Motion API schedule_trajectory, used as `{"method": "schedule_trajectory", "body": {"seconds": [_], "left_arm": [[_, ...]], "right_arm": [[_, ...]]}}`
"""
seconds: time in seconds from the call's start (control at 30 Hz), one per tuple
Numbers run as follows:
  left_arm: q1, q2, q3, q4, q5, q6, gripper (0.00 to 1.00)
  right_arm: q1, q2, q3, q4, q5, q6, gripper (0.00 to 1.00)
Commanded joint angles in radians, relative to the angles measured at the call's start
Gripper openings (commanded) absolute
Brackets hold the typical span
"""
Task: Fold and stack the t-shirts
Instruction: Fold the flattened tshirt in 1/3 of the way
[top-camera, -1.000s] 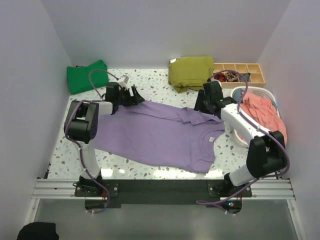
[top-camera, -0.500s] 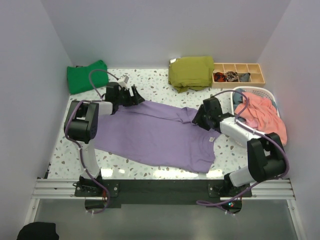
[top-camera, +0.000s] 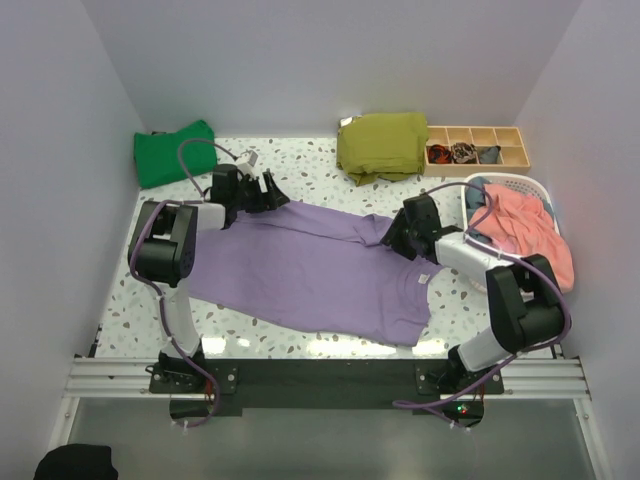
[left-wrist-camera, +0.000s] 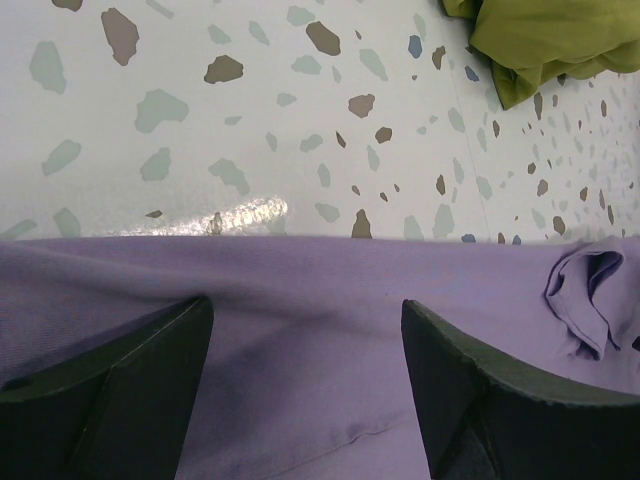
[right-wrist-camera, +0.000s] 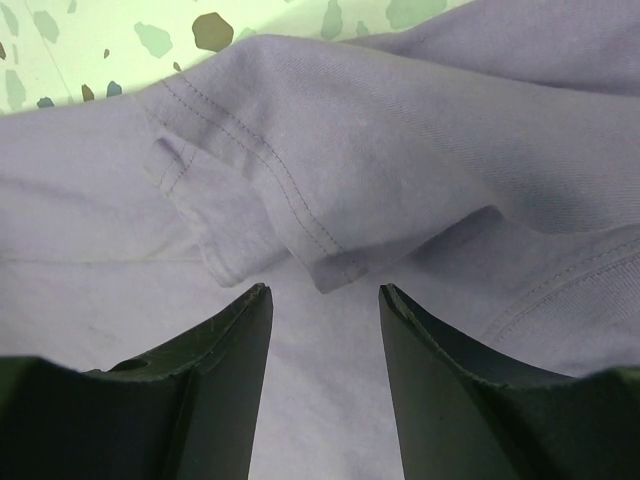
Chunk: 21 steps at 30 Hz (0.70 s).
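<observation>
speckled table (top-camera: 300, 165), purple t-shirt (top-camera: 320, 270); basket (top-camera: 520, 181) holds pink cloth (top-camera: 525, 225), tray (top-camera: 510, 143) small items (top-camera: 452, 152).

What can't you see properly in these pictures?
Top view: writing on the small white neck label of the lavender-purple cotton t-shirt, too small.
Top view: contents of the partitioned wooden tray, too small.
Top view: black lump at bottom left, cut off by the edge.
Left wrist view: olive-green folded cloth, cut off by the top edge.

No legible txt or nos. anywhere; white neck label (top-camera: 424, 278) on purple t-shirt (top-camera: 300, 275) too small, illegible.
</observation>
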Motion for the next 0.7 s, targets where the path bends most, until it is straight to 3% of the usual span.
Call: {"method": "schedule_trajectory", "body": {"seconds": [0.0, 0.4, 0.67], "left_arm": [[0.003, 0.027, 0.012, -0.076, -0.043, 0.035, 0.82], [0.004, 0.027, 0.017, -0.087, -0.053, 0.04, 0.82], [0.004, 0.027, 0.02, -0.091, -0.06, 0.043, 0.82]], "right_arm": [[-0.005, -0.04, 0.021, 0.001, 0.052, 0.013, 0.51], [-0.005, 0.053, 0.024, 0.052, 0.057, 0.023, 0.49], [-0.005, 0.064, 0.024, 0.075, 0.085, -0.01, 0.37]]}}
